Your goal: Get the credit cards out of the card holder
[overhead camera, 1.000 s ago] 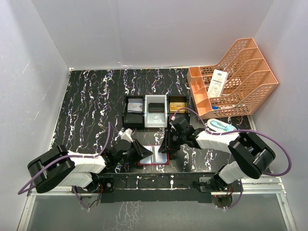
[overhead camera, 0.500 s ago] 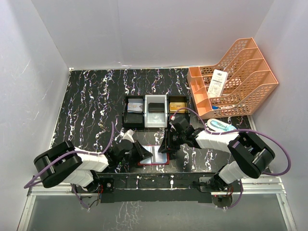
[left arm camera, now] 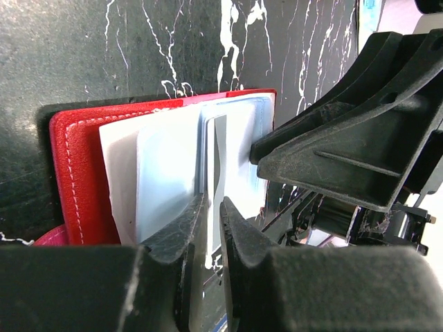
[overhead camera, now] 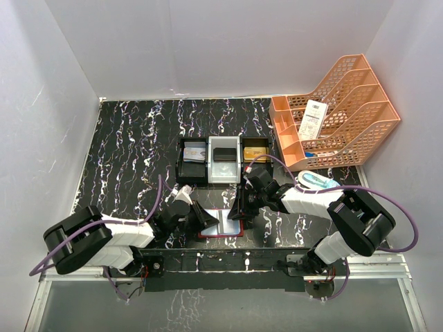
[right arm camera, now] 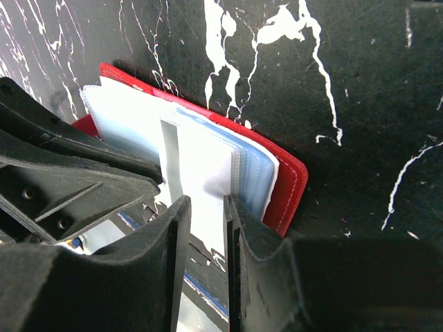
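Note:
The dark-red card holder [overhead camera: 221, 234] [left arm camera: 73, 166] [right arm camera: 291, 183] lies open near the table's front edge, its pale blue and white sleeves fanned out. My left gripper [overhead camera: 205, 219] [left arm camera: 213, 211] comes at it from the left. Its jaws are almost together on a thin silvery credit card [left arm camera: 219, 155] [right arm camera: 169, 155] that stands up from the sleeves. My right gripper [overhead camera: 237, 211] [right arm camera: 208, 207] is over the holder's right half. Its jaws stand a narrow gap apart, with the white page showing through. One right finger [right arm camera: 242, 214] sits at the blue sleeve edges.
A black-and-white three-compartment tray [overhead camera: 210, 166] stands just behind the holder, with a card [overhead camera: 194, 156] in its left bin and an orange-gold card [overhead camera: 255, 152] in its right. An orange mesh rack [overhead camera: 339, 111] fills the back right. A pale blue-white object [overhead camera: 318, 181] lies beside my right arm.
The left jaws have narrowed onto the thin card, and the left arm's rear links have shifted a little. The right arm and the holder have stayed put.

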Robot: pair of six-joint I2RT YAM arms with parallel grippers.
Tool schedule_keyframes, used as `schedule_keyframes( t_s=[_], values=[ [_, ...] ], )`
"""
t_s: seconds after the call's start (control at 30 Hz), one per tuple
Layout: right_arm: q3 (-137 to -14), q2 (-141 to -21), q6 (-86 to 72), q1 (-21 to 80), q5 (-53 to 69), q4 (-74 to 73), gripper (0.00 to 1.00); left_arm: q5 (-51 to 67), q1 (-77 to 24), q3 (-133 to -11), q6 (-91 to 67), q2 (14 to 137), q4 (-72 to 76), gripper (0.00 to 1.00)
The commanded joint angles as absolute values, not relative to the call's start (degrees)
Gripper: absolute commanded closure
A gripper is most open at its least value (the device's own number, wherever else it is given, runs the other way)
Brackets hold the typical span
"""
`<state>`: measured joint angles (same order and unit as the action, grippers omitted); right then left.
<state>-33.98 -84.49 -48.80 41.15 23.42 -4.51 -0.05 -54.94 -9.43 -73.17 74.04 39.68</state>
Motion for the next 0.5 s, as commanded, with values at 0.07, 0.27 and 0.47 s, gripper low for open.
schedule_keyframes(
  t_s=[0.07, 0.27, 0.47],
  values=[
    [-32.34, -88.67, -46.86, 42.22, 17.66, -9.33, 0.75, 0.7, -55.24, -11.15, -72.33, 75.93, 43.18, 0.89],
    [-32.35, -88.64, -46.92, 42.44, 17.75, -9.32, 0.75, 2.22, -55.2, -11.18, -72.29, 77.96, 47.71, 0.97],
    [-32.26, -88.72, -46.96, 42.49, 17.79, -9.18, 0.75, 2.59, -55.26, -10.82, -71.99, 77.52, 49.91, 1.0]
  ],
)
